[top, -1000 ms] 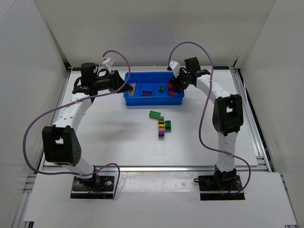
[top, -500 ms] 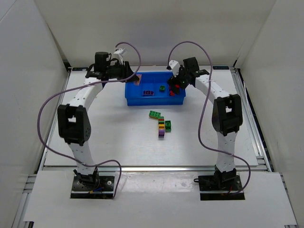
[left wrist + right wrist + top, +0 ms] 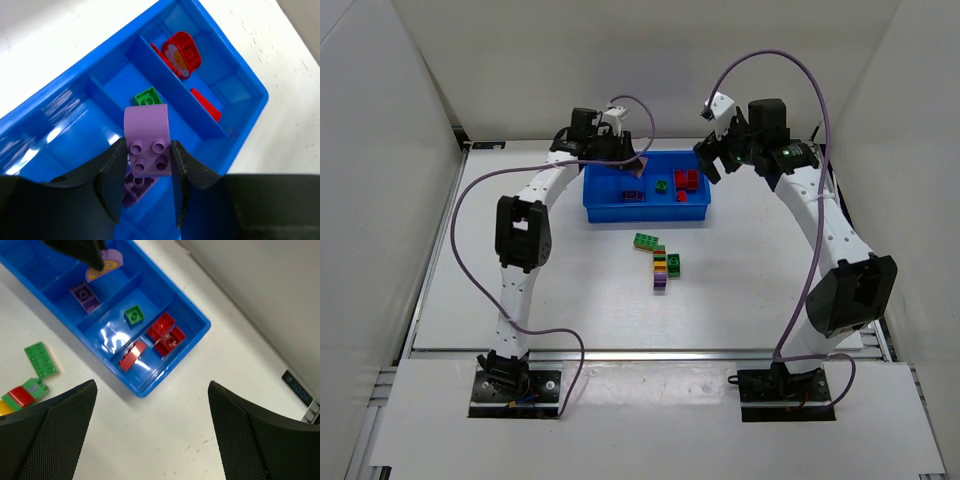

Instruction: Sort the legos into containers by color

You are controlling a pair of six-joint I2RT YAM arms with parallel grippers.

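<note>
The left pincer is clenched on a lilac brick with a rounded top, its two dark fingers pressing the brick's sides, studs facing the wrist camera. The brick hangs above the blue tray, over the compartment where a dark purple brick lies. In the next compartment along sits a small green brick, and the end compartment beyond holds the red bricks, three of them, one with a pale printed face.

The right pincer is released, jaws spread wide with nothing between them, hovering over the white table just past the red end of the tray.

On the table near the tray's front wall lies a loose cluster: a flat green brick, a short row of red, yellow and purple bricks touching one another, and a green brick beside that row.
</note>
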